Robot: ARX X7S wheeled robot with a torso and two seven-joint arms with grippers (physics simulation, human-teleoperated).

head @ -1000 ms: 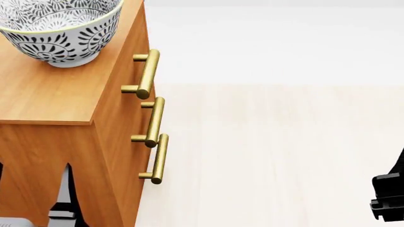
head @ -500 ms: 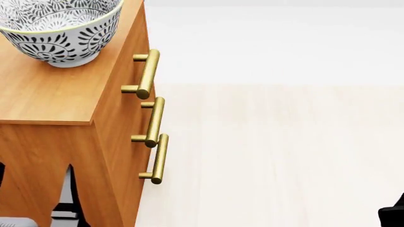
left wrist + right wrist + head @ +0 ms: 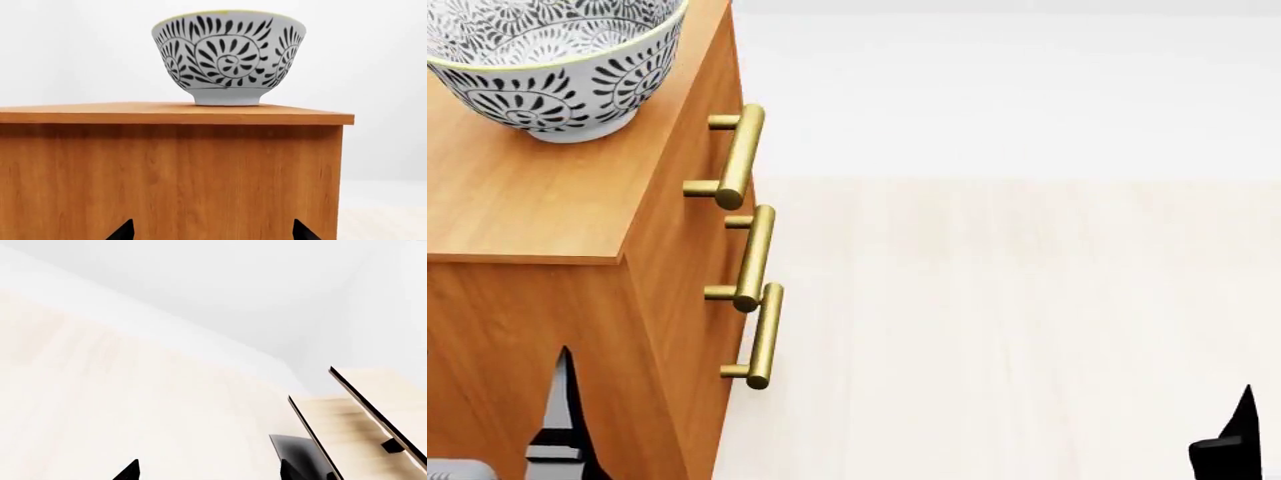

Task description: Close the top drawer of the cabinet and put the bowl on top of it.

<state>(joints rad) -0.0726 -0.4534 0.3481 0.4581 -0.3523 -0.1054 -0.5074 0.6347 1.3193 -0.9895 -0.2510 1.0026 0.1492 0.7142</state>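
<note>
The bowl (image 3: 547, 60), white with a dark floral pattern, stands upright on the cabinet's flat top (image 3: 534, 210). In the left wrist view the bowl (image 3: 229, 57) rests above the cabinet's plain side wall (image 3: 167, 170). The top drawer (image 3: 694, 150) sits flush with the two below it, and its brass handle (image 3: 741, 155) is uppermost. My left gripper (image 3: 213, 233) is open, facing the cabinet side below the bowl, with nothing between its fingers. My right gripper (image 3: 208, 473) is open over bare floor, well away from the cabinet to the right.
Pale wood floor (image 3: 1001, 320) spreads to the right of the cabinet, with a white wall behind. A pale wood shelf (image 3: 360, 415) with a black base shows in the right wrist view. One left finger (image 3: 563, 400) and one right finger (image 3: 1232, 440) poke into the head view's bottom edge.
The right gripper dropped toward the head view's bottom right corner and now shows only a fingertip. The left finger shifted slightly. Bowl, cabinet and drawers have not moved.
</note>
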